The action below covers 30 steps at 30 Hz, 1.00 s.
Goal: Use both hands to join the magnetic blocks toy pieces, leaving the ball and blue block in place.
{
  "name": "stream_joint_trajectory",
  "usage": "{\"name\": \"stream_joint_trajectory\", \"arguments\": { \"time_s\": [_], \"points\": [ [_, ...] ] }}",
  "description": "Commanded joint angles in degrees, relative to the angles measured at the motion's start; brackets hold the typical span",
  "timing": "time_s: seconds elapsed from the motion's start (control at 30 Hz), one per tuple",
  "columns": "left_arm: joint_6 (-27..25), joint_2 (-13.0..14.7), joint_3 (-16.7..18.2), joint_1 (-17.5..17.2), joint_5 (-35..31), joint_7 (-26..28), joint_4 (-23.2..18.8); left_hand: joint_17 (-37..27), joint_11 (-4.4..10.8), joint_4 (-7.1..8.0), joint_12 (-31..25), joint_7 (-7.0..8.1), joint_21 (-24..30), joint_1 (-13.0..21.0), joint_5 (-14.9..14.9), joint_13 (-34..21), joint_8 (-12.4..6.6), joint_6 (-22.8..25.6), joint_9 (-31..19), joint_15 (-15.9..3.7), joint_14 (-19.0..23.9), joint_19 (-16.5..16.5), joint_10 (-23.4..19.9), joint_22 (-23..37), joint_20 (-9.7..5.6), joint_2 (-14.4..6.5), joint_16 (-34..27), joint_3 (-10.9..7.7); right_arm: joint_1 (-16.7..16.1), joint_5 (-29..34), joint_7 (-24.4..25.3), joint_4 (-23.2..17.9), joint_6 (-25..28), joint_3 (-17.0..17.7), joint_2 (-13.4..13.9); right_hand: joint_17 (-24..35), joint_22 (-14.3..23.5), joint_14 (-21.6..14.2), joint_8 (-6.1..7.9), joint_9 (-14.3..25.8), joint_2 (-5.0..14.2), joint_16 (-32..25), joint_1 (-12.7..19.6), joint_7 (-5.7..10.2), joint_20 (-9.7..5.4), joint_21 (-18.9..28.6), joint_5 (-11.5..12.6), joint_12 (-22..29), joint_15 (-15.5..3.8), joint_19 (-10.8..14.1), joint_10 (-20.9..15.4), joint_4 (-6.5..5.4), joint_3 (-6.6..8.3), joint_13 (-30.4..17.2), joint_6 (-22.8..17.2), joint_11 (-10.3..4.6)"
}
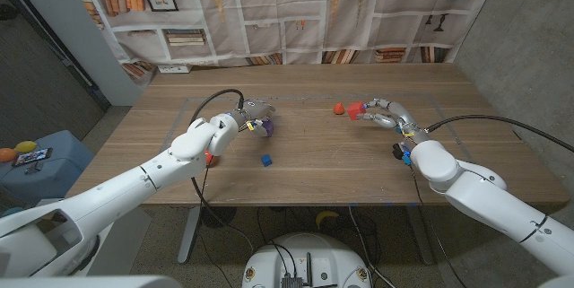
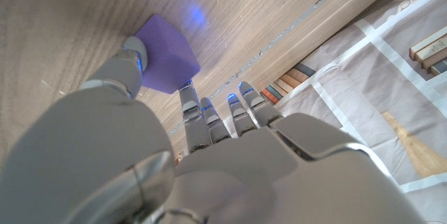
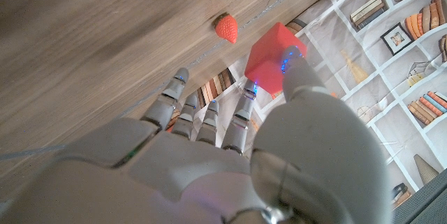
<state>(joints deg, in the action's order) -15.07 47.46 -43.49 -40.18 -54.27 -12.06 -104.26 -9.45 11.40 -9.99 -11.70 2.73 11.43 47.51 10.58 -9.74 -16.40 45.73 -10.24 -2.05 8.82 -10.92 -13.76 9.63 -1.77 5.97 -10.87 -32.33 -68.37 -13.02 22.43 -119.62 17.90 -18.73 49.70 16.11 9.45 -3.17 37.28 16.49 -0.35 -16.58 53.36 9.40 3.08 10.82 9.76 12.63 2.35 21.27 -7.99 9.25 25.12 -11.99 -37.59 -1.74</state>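
While apart: left hand (image 1: 254,117) about to grip purple block (image 2: 166,55), right hand (image 1: 384,114) seemingly pinching red block (image 3: 274,51).

A wide stretch of bare wooden table (image 1: 314,158) was left open between the two hands. Only a small blue block (image 1: 266,159) stood near the left hand, and a small strawberry-shaped piece (image 1: 338,108) lay just beside the right hand (image 1: 384,113).
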Motion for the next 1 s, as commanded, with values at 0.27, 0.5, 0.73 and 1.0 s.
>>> {"name": "stream_joint_trajectory", "arguments": {
  "time_s": [0.27, 0.5, 0.73, 1.0],
  "points": [
    [-2.6, 0.3, 1.2, -1.0, -1.0, 3.1, -1.2, -0.3, -0.33, 0.28, 0.2, 0.57, 0.5, 1.9, 0.6, -0.1, -1.11, 7.5, -0.5, -4.39, 2.6, -3.2, -2.6, 0.3, -0.75, -1.4, 0.0, 1.35, 0.7, 0.4, -0.1, -0.1, 0.5, -0.4, -0.3, 0.2, 0.2, -0.1, 4.93, 2.4, 1.14, -0.2, 0.4, 3.33, -0.21, 0.2, 0.4, -0.2, 0.06, 0.6, -0.4, -0.12, -0.15, 0.0, -6.4, -0.14],
    [-4.7, 0.1, 2.6, -2.4, 0.2, 4.4, -2.6, -0.3, -0.52, 0.32, 0.3, 1.07, 0.4, 1.9, 0.6, -0.1, -1.15, 8.7, -0.5, -4.40, 2.7, -3.1, -2.9, 0.3, -0.75, -1.7, 0.1, 1.69, 0.6, 0.3, -0.4, 0.2, -0.9, -0.3, -0.5, 0.2, 0.2, 0.0, 4.93, 2.4, 1.21, -0.2, 0.5, 3.33, -0.26, 0.2, 0.4, -0.2, 0.03, 0.6, -0.4, -0.11, -0.25, 0.0, -6.4, -0.14],
    [-6.9, -1.0, 4.7, -4.5, 3.7, 7.5, -3.9, -0.3, -2.54, 0.38, 0.4, 1.45, 0.1, 2.0, 0.6, -0.2, -0.51, 8.7, -0.5, -3.91, 2.9, -2.9, -3.3, 0.3, -0.39, -2.1, 0.2, 2.17, 0.4, 0.0, -0.5, 0.5, -2.5, 0.0, -0.9, 0.3, 0.2, 0.0, 4.93, 2.4, 1.30, -0.2, 0.5, 3.34, -0.30, 0.2, 0.4, -0.2, 0.03, 0.7, -0.4, -0.10, -0.33, 0.0, -6.3, -0.15],
    [-8.3, -2.2, 6.7, -6.4, 9.0, 10.8, -5.8, -0.3, -2.90, 0.41, 0.4, 1.62, 0.2, 2.1, 0.7, -0.2, -0.22, 9.1, -0.6, -4.00, 3.8, -3.4, -3.8, 0.3, 0.26, -2.5, 0.0, 2.46, 0.5, 0.2, -0.8, 0.8, -3.8, 0.2, -1.0, 0.3, 0.2, 0.0, 4.93, 2.4, 1.43, -0.2, 0.5, 3.34, -0.37, 0.2, 0.5, -0.3, 0.02, 0.7, -0.5, -0.08, -0.44, 0.0, -6.3, -0.16]
  ]
}}
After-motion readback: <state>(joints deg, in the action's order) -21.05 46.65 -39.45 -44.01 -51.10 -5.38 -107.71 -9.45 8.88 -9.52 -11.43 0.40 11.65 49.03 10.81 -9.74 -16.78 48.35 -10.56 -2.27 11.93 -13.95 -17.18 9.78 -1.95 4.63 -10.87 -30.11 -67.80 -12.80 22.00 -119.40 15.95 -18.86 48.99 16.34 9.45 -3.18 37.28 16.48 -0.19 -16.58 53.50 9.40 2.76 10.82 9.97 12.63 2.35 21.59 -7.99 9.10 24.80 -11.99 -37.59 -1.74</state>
